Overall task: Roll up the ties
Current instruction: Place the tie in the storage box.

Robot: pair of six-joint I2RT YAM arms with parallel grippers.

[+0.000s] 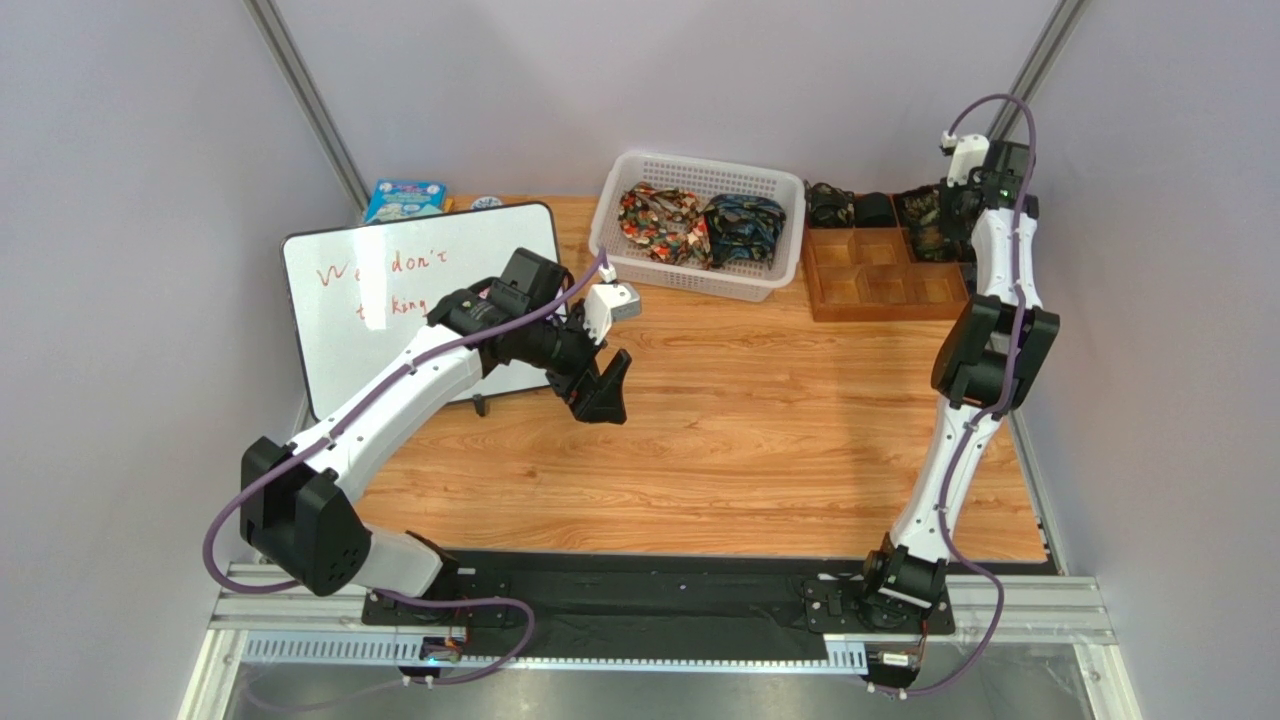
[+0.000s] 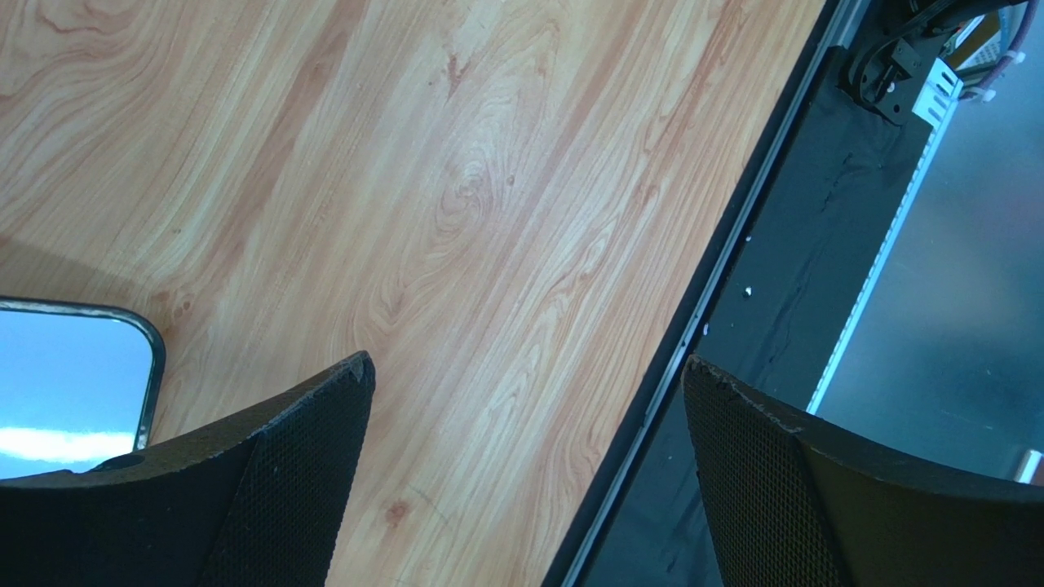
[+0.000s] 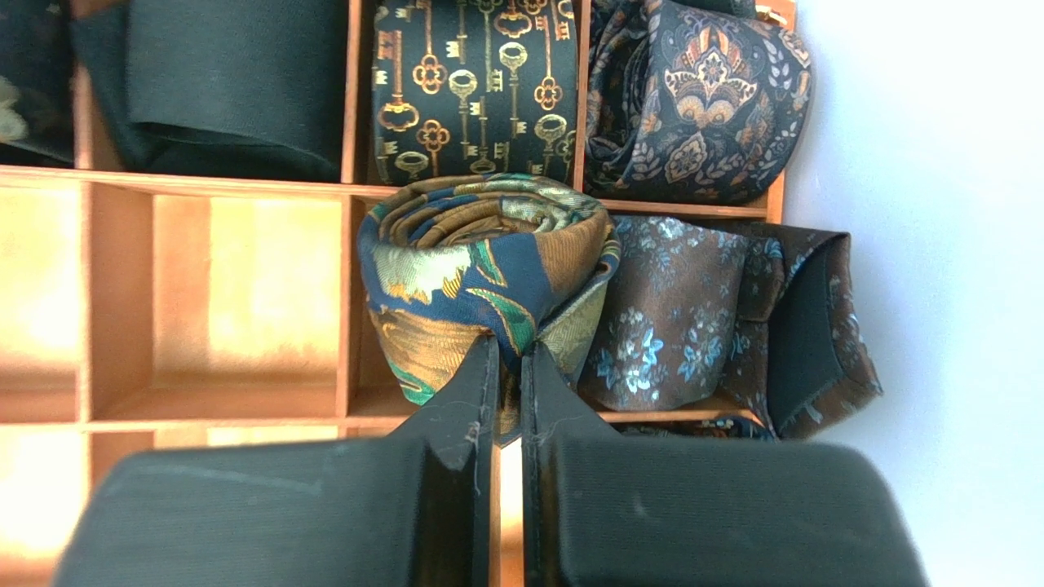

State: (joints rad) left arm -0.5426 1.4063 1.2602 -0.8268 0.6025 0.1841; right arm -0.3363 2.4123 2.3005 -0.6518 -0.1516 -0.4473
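Wooden table (image 1: 751, 450) carries the whole setup. Whiteboard (image 1: 383, 293) with red handwriting stands at the far left. Left arm (image 1: 391, 398) crosses the whiteboard's near right corner toward the table's middle. Right arm (image 1: 984, 345) runs up the right edge to the far right corner. White slotted basket (image 1: 699, 281) sits far centre and holds two bunched ties side by side and touching: red-orange tie (image 1: 664, 222) on the left, blue-green tie (image 1: 747, 228) on the right. Wooden tray (image 1: 887, 288) stands just beside the basket on its right. In the right wrist view its far row holds, left to right, a plain dark green tie (image 3: 221, 86), a key-pattern tie (image 3: 472, 80) and a paisley tie (image 3: 699, 98), one per compartment. Green-gold roll (image 3: 490, 263) sits in the second-row compartment directly nearer than the key-pattern tie, tilted, its spiral end facing the camera. Brown floral tie (image 3: 680, 312) fills the compartment to its right, touching the roll, with a loose end hanging over the tray's right wall. Left gripper (image 2: 527, 367) hangs above bare wood, fingers spread wide with nothing between them; the whiteboard's rounded corner shows at the left of its view. Right gripper (image 3: 505, 367) is over the tray, fingers pressed almost together with only a thin slit left, pinching the near edge of the green-gold roll.
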